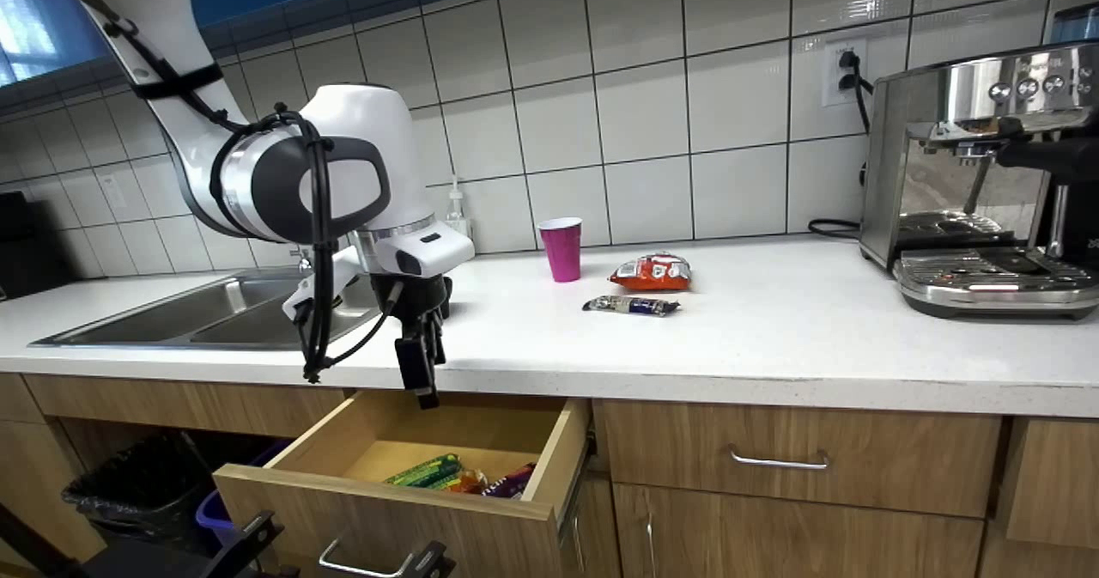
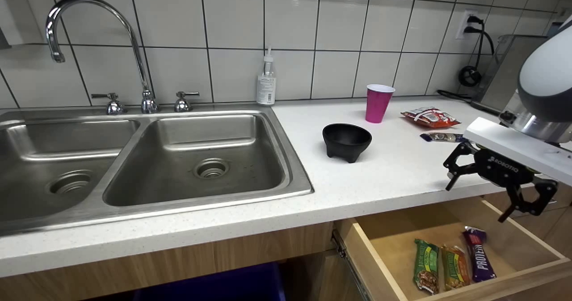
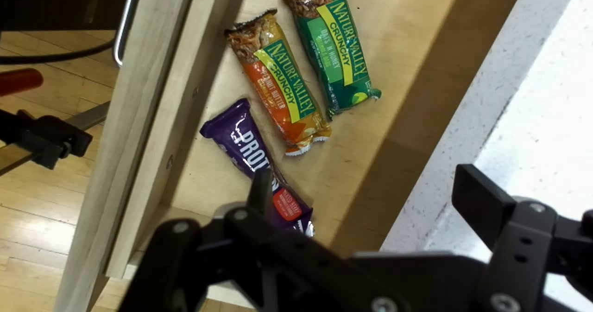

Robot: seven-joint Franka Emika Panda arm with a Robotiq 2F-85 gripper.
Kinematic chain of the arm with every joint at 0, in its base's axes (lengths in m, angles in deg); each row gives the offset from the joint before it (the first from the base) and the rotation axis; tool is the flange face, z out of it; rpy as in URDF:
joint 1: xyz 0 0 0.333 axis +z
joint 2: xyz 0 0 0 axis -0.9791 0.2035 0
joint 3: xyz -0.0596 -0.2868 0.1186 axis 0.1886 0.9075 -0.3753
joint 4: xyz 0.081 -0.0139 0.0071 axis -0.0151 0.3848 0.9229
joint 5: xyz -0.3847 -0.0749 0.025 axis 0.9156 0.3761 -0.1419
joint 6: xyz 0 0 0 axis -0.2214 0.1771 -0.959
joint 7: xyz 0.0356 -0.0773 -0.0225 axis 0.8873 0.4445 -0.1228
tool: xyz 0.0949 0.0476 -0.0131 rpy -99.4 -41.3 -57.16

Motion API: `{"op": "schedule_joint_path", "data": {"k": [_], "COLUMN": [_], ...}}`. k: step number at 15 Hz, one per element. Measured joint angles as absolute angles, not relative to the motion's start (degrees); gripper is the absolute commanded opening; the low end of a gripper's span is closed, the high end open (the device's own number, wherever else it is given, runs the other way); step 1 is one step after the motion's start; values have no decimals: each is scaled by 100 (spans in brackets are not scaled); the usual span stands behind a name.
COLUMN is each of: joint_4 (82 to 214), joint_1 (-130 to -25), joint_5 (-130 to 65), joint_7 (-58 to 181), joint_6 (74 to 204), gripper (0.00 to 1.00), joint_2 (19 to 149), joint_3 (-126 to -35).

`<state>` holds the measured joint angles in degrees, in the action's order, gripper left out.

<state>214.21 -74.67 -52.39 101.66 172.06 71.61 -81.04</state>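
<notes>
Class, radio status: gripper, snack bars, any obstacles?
Gripper open, empty. Green bar, orange bar, purple bar in open drawer. Counter edge partly behind gripper in wrist view; may obstruct.

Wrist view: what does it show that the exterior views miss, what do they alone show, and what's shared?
Only the wrist view: the light wood-plank floor and legible "Peanut Butter" lettering on the orange-wrapped bar.

Only the exterior views, in both: the pink plastic cup, red-and-silver snack bag, slim blue-and-silver packet, stainless-steel double sink and white tiled wall.

Shared: the open wooden drawer holding that bar, a green-wrapped bar and a purple-wrapped bar; the white speckled countertop; and the black two-fingered pincer, open and holding nothing.
</notes>
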Motion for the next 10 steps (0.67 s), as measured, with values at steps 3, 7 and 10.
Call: {"op": "schedule_joint_path", "data": {"k": [3,7,10], "joint_4": [21422,21422,21387], "joint_1": [-7467,-7511,-7619], "joint_5": [-5238,-5219,-5177], "joint_7": [10164,10164,10159], "joint_6": [17198,17191,17172], "gripper": [100,100,100], "joint_2": [7059,6886,6738], "joint_3": [-8104,-8099,-8098]}}
